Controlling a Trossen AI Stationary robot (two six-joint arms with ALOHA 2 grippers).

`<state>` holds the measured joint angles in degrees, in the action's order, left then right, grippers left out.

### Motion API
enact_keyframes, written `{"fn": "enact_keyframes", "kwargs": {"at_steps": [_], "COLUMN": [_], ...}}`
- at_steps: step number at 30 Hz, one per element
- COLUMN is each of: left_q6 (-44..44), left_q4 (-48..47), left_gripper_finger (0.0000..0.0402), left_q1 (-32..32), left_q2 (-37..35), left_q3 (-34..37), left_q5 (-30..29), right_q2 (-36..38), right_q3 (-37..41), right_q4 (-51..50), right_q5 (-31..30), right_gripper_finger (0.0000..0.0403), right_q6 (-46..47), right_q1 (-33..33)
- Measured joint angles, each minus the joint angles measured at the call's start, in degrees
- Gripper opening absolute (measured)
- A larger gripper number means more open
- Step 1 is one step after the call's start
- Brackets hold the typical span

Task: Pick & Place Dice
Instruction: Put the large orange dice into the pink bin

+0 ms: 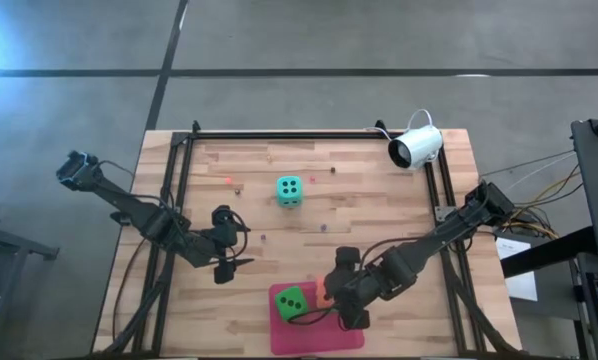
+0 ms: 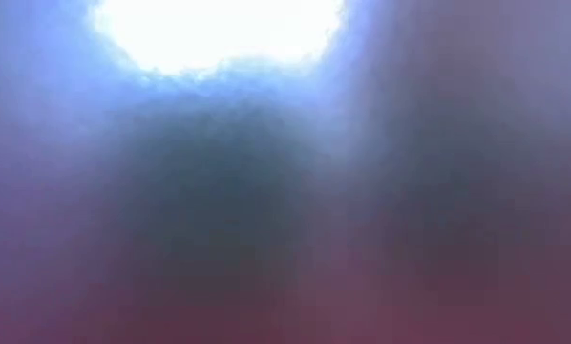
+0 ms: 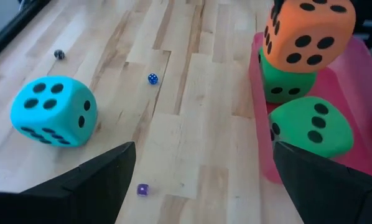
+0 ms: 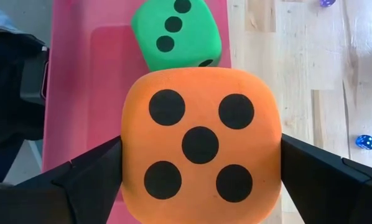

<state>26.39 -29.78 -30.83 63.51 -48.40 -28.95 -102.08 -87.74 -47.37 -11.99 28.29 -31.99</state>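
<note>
The high view shows only one green die (image 1: 293, 300) on the pink mat (image 1: 319, 335), with a sliver of the orange die (image 1: 323, 292) beside the right gripper (image 1: 331, 300). The left wrist view reveals more: the orange die (image 3: 307, 34) sits on top of a second green die (image 3: 285, 78), and the first green die (image 3: 310, 127) lies just beside that stack on the mat (image 3: 264, 149).

The right wrist view shows the orange die (image 4: 200, 146), five pips facing the camera, between the right fingers (image 4: 86, 180), which stand wide at its two sides; contact cannot be confirmed.

The left gripper (image 1: 224, 245) hangs over bare counter (image 1: 379, 210), well apart from the mat, its fingers (image 3: 99, 180) spread wide and holding nothing.

The teal die (image 1: 290, 191) lies alone on the counter, farther from the mat than any other large die. Tiny dice, one blue (image 3: 152, 78) and one purple (image 3: 142, 189), lie near it.

The low view is blurred and shows nothing usable.

The counter is light wood with a dark frame; a white camera (image 1: 416, 147) stands at its far corner. Grey floor (image 1: 309, 40) surrounds it.
</note>
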Motion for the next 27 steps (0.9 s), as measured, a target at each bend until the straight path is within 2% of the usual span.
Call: {"fn": "enact_keyframes", "kwargs": {"at_steps": [6,18,27], "left_q6": [-6.7,-10.1,-14.0], "left_q4": [2.1,5.9,11.8], "left_gripper_finger": [0.0386,0.0384,0.0382], "left_q1": [-0.1,-1.3,-1.9], "left_q2": [0.0,0.0,0.0], "left_q3": [0.0,0.1,2.7], "left_q5": [0.0,3.8,5.0], "right_q2": [0.0,0.0,0.0], "right_q3": [0.0,0.0,0.0], "right_q4": [0.0,0.2,0.2], "right_q5": [0.0,-0.2,-0.2], "right_gripper_finger": [0.0379,0.0380,0.0380], "right_q6": [0.2,0.2,0.2], "right_q1": [0.0,0.0,0.0]}}
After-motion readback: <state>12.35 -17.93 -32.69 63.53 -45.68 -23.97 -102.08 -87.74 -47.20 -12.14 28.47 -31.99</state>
